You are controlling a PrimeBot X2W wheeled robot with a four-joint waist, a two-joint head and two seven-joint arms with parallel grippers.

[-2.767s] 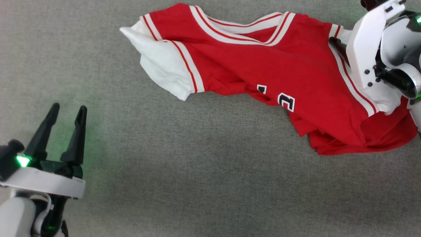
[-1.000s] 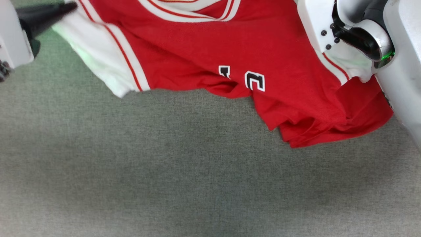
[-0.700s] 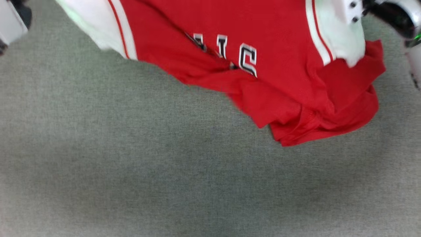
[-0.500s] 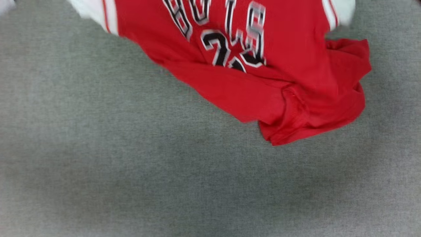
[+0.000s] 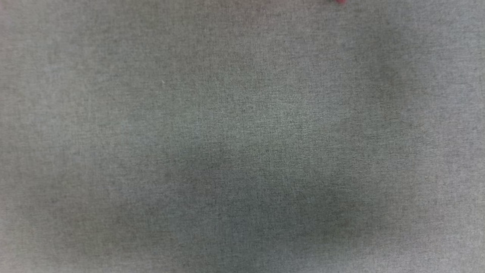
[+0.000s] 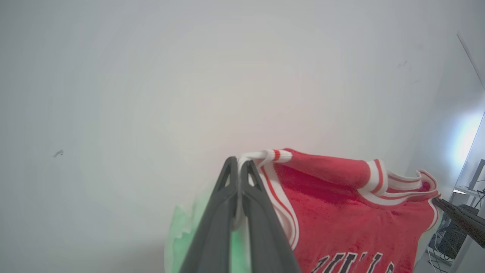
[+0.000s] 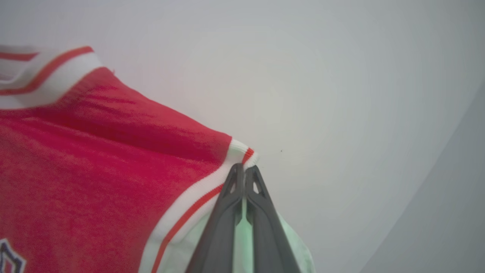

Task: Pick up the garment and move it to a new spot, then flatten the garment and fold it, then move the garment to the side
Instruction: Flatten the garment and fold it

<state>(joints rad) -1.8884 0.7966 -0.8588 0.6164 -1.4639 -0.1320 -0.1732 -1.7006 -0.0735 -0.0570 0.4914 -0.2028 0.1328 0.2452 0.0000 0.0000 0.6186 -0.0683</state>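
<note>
The garment point(image 6: 341, 212), a red T-shirt with white sleeves and red-and-white stripe trim, hangs in the air between my two grippers. My left gripper point(image 6: 239, 163) is shut on the striped seam at one shoulder. My right gripper point(image 7: 244, 169) is shut on the striped seam at the other shoulder of the garment point(image 7: 94, 163). Black white-outlined letters show low on its front in the left wrist view. The right gripper's dark fingers point(image 6: 460, 220) reach in from the right of that view. In the head view a tiny red tip of the garment point(image 5: 340, 1) touches the top edge.
The grey fabric table top point(image 5: 242, 136) spreads below in the head view, with a soft shadow at its middle. A pale plain wall point(image 6: 151, 76) stands behind the lifted shirt. Some furniture point(image 6: 473, 185) shows at the far right of the left wrist view.
The garment has risen off the table and left the head view upward, unfolding so its printed letters came out. Both arms have left the head view with it.
</note>
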